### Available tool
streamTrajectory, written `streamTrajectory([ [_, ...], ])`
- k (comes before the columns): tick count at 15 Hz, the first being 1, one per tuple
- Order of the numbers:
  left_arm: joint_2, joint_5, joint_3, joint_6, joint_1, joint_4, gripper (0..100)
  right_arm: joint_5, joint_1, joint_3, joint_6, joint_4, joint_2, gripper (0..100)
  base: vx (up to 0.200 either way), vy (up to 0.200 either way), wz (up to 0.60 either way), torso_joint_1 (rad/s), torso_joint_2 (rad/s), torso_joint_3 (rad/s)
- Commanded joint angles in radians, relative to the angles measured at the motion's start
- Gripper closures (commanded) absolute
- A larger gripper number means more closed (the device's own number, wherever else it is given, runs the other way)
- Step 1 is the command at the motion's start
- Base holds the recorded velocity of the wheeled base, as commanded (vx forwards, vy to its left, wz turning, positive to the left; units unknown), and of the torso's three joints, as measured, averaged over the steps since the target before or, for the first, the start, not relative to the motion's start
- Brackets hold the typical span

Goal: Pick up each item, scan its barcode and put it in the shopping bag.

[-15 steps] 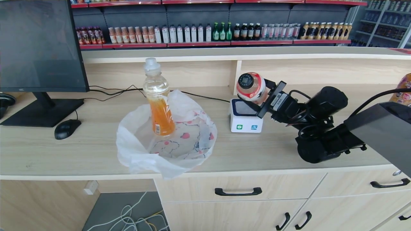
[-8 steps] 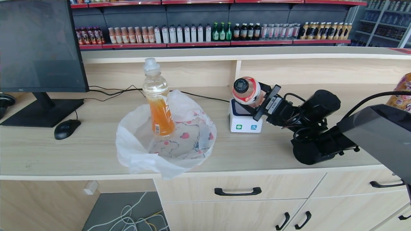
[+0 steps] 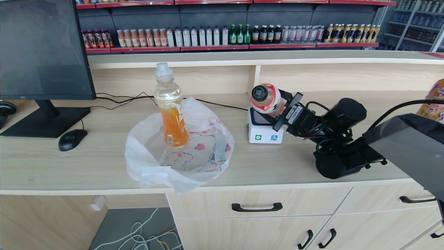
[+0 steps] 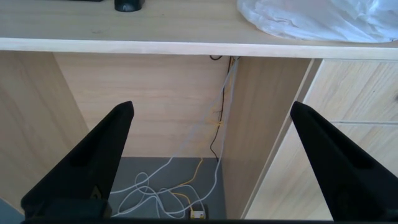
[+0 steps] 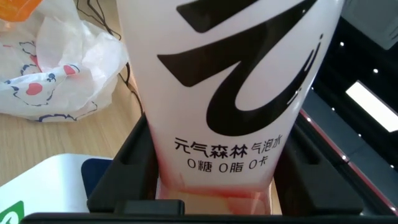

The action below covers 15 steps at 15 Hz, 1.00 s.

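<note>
My right gripper [image 3: 279,104] is shut on a white and pink bottle [image 3: 266,97] with a black cap, holding it tilted just above the white scanner box [image 3: 265,131] on the counter. Up close, the bottle [image 5: 230,81] sits between the black fingers [image 5: 127,165], with the scanner [image 5: 37,186] beneath. An orange drink bottle [image 3: 170,111] stands upright inside the white shopping bag [image 3: 180,158], left of the scanner. My left gripper [image 4: 211,168] hangs open below the counter edge, holding nothing.
A monitor [image 3: 41,52] and a black mouse [image 3: 71,139] are at the counter's left. Cables [image 3: 121,99] run along the back. Another packaged item [image 3: 433,99] shows at the far right. Drawers [image 3: 256,206] lie below the counter front.
My right gripper has carried the bottle slightly left and lower, closer over the scanner. The bag and the orange bottle have not moved.
</note>
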Motion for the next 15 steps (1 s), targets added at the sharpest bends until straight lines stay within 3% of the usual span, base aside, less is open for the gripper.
streamTrajectory([
  [1,0.0,0.0,0.0,0.0,0.0,-0.001,0,-0.001,0.002,0.0,0.0,0.001,0.003,100,0.0,0.0,0.0,0.0,0.0,0.0],
  [5,0.0,0.0,0.0,0.0,0.0,-0.001,0,-0.008,0.002,0.002,0.001,0.001,0.001,100,0.0,0.0,0.0,0.0,0.0,0.0],
  [12,0.0,0.0,0.0,-0.002,0.0,-0.001,0,-0.128,0.088,0.046,0.009,0.001,-0.016,100,0.0,0.0,0.0,0.0,0.0,0.0],
  [15,0.0,0.002,0.0,-0.051,0.0,0.002,0,-0.172,0.094,0.088,0.023,0.001,-0.072,100,0.0,0.0,0.0,0.0,0.0,0.0],
])
